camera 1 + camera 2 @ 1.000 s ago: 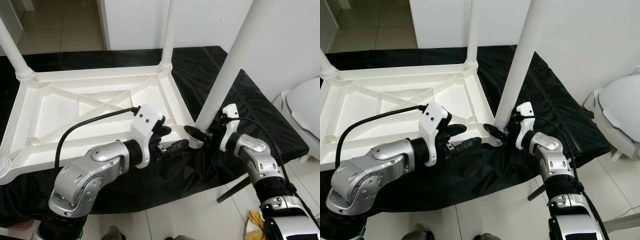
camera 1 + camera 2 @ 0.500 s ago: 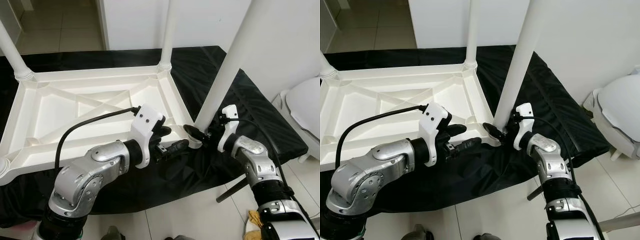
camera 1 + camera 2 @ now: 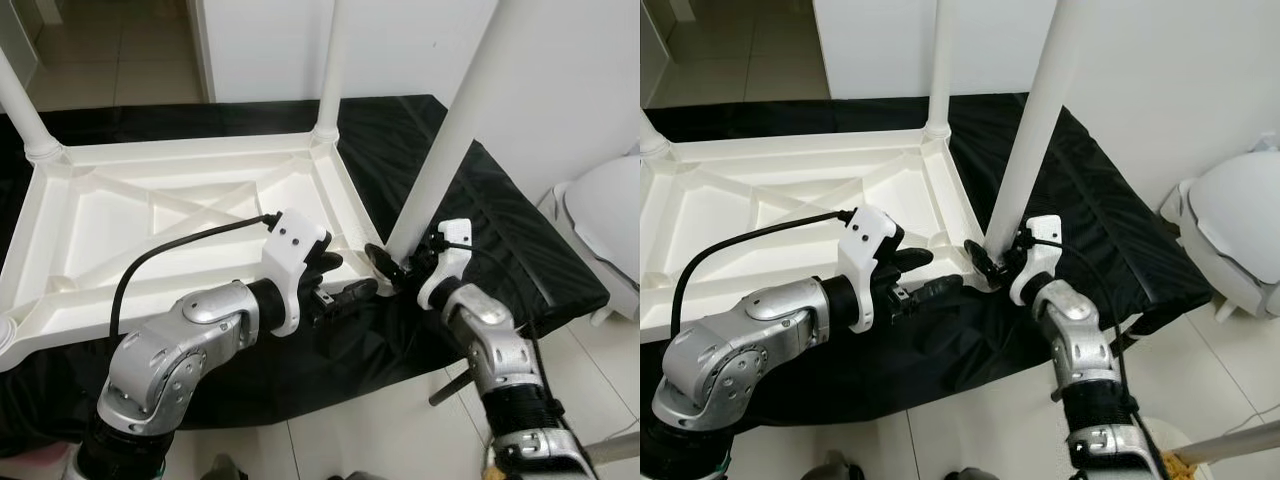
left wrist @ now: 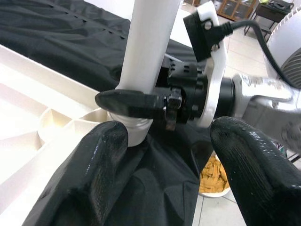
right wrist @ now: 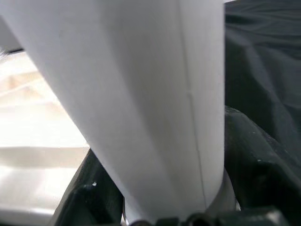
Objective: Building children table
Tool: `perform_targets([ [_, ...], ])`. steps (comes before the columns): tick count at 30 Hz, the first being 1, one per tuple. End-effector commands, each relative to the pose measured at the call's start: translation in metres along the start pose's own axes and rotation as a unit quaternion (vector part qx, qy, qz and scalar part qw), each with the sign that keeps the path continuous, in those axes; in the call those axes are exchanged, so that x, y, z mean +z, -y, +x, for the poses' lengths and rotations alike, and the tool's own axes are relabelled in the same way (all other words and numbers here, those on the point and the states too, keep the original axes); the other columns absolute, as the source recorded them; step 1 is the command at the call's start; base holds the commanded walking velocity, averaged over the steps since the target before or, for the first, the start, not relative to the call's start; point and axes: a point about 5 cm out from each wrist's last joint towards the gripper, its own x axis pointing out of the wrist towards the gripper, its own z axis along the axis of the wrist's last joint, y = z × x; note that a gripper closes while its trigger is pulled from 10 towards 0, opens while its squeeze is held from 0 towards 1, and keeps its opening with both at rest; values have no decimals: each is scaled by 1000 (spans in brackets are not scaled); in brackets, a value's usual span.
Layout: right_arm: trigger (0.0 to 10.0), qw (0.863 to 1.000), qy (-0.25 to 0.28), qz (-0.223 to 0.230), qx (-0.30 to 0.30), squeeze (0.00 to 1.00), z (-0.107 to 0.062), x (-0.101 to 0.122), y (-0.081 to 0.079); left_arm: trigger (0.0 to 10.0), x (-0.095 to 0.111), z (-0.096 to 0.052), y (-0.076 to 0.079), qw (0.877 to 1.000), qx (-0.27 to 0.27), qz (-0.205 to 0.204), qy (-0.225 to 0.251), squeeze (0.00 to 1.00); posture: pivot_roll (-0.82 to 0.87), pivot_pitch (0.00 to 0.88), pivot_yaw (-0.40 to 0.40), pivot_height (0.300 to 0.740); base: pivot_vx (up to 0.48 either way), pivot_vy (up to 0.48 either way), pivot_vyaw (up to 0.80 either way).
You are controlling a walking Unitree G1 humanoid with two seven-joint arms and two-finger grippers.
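A white plastic children's table (image 3: 170,215) lies upside down on a black cloth (image 3: 500,240). Two legs stand at its far corners (image 3: 330,70) (image 3: 20,105). A third white leg (image 3: 450,140) stands slightly tilted in the near right corner socket. My right gripper (image 3: 392,264) is shut on this leg's base, its black fingers (image 5: 258,165) on either side of the tube (image 5: 141,94). My left gripper (image 3: 345,278) is open just left of that corner, over the cloth, fingers (image 4: 94,165) apart and holding nothing.
A white rounded object (image 3: 610,210) stands on the tiled floor at the right. A black rod (image 3: 455,385) pokes out below the cloth's near edge. A bowl of yellow pieces (image 4: 214,172) sits on the floor. A white wall rises behind the table.
My right forearm has swung inward to the left while its gripper stays on the leg's base. The leg now stands a little more upright. The left arm has not moved.
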Motion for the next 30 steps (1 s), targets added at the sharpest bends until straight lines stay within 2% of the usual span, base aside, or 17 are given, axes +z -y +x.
perform_targets([
  [1, 10000, 1000, 16, 14, -20, 0, 1, 6, -6, 10000, 0, 2, 2, 1000, 0, 5, -2, 0, 11, 44, -81, 740, 0, 0, 0],
  [2, 10000, 1000, 16, 14, -20, 0, 1, 6, -6, 10000, 0, 2, 2, 1000, 0, 5, -2, 0, 11, 44, -81, 740, 0, 0, 0],
  [6, 10000, 993, 30, 35, -112, 0, 2, 11, -20, 10000, 0, 2, 1, 1000, 3, 5, -1, 0, 10, 38, -84, 740, 0, 0, 0],
  [8, 10000, 993, 30, 35, -112, 0, 2, 11, -20, 10000, 0, 2, 1, 1000, 3, 5, -1, 0, 10, 38, -84, 740, 0, 0, 0],
  [11, 10000, 979, 24, 39, -198, 0, 2, 11, -27, 10000, 0, 2, 1, 1000, 4, 5, 0, 0, 11, 29, -87, 740, 0, 0, 0],
  [14, 10000, 979, 20, 46, -197, 0, 4, 9, -35, 10000, -1, 3, 1, 1000, 3, 4, 1, 0, 11, 26, -86, 740, 0, 0, 0],
  [26, 10000, 976, 14, 46, -210, 0, 2, 10, -34, 10000, -1, 2, 0, 1000, 1, 7, -2, 0, 11, 17, -83, 740, 0, 0, 0],
  [27, 10000, 976, 13, 47, -213, 820, 2, 10, -33, 10000, -1, 2, 0, 1000, 0, 6, -2, 0, 9, 18, -82, 740, 0, 0, 0],
  [28, 10000, 976, 13, 47, -213, 820, 2, 10, -33, 10000, -1, 2, 0, 1000, 0, 6, -2, 0, 9, 18, -82, 740, 0, 0, 0],
  [29, 10000, 977, 15, 51, -209, 1000, 2, 11, -33, 10000, -2, 2, 1, 1000, 0, 7, -3, 0, 10, 19, -83, 740, 0, 0, 0],
  [30, 10000, 976, 18, 50, -210, 1000, 2, 12, -32, 10000, -1, 2, 0, 1000, 0, 6, -3, 0, 9, 19, -82, 740, 0, 0, 0],
])
